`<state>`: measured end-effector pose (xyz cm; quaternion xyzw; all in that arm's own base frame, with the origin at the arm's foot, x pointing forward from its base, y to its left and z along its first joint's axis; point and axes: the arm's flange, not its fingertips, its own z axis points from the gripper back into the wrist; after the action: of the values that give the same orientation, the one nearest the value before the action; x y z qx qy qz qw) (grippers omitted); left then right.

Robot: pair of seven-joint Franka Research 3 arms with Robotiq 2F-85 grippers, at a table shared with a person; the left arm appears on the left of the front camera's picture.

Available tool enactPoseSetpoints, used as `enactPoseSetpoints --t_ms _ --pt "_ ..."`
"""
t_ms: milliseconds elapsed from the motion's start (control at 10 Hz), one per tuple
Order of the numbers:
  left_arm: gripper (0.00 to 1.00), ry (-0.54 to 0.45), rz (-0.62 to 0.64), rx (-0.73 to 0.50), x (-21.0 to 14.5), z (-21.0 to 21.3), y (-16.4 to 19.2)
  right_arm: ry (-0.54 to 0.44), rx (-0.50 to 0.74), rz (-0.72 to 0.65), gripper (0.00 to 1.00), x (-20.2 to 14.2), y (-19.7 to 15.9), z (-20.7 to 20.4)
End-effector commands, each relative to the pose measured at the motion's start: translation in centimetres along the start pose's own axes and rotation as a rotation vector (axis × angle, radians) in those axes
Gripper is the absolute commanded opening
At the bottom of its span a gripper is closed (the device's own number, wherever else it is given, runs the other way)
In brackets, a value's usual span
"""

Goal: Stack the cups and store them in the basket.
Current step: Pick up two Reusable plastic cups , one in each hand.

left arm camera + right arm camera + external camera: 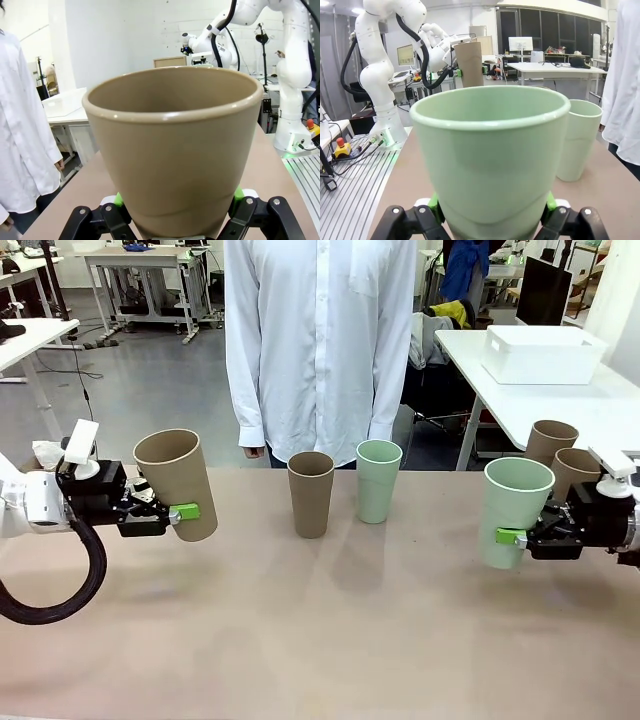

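Cups (310, 493): tall, tapered, matte, without handles. There are six, four brown and two mint green. The left gripper (182, 512) pinches a tilted brown cup (172, 475) near its base. The right gripper (512, 537) pinches an upright green cup (517, 502). A middle brown cup (310, 502) and a middle green cup (379, 480) stand side by side before the person (320, 340). Two more brown cups (551, 438) (578, 468) stand at the far right. One white basket (543, 353) sits on a table (520, 405) behind.
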<state>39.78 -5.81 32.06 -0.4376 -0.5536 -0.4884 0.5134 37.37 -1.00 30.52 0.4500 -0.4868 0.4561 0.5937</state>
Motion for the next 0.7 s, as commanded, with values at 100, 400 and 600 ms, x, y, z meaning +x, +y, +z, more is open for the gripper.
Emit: enactPoseSetpoints --t_ms 100,400,600 --pt "0.83 0.011 0.002 -0.015 -0.34 0.14 -0.21 0.004 -0.005 0.006 0.84 0.18 -0.05 0.06" --pt "0.83 0.011 0.002 -0.015 -0.34 0.14 -0.21 0.004 -0.005 0.006 0.84 0.18 -0.05 0.06" --pt "0.83 0.011 0.002 -0.015 -0.34 0.14 -0.21 0.004 -0.005 0.006 0.84 0.18 -0.05 0.06"
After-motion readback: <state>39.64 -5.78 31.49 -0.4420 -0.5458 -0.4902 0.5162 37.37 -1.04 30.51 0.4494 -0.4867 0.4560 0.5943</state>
